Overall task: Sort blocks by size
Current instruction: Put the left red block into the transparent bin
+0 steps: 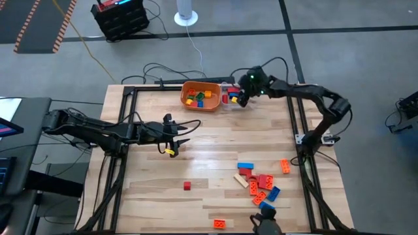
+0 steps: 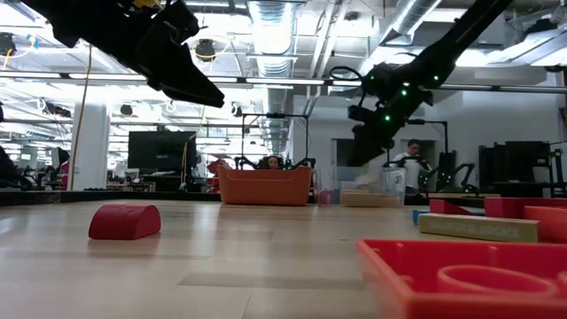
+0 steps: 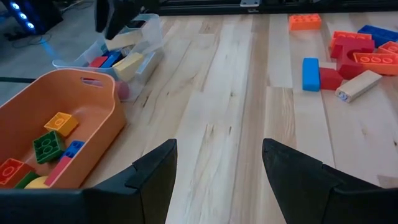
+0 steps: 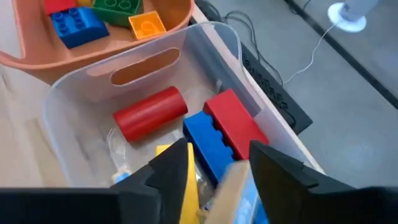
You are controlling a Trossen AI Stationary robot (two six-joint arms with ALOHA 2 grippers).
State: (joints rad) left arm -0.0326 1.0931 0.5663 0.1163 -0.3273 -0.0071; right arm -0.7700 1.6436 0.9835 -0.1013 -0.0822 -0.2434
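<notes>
Hovering upper centre over the clear container [image 4: 205, 50], my right gripper [image 4: 219, 167] gapes partly, a tan block [image 4: 227, 186] (half hidden) between its fingers.

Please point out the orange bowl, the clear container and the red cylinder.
orange bowl [image 1: 199, 104]: high view, near rim.
clear container [image 4: 74, 93]: right wrist view, handle-side wall.
red cylinder [image 4: 149, 112]: right wrist view, curved side.

1. We see the left gripper [image 3: 217, 171] with its two dark fingers apart over the pale wooden table [image 3: 230, 93].
2. The round orange plastic bowl [image 3: 93, 118] holds small yellow, green, blue and red toy bricks [image 3: 53, 140].
3. Behind it, the clear plastic box [image 3: 134, 59] holds more bricks.
4. Other bricks [image 3: 348, 56] lie well apart on the wood.
</notes>
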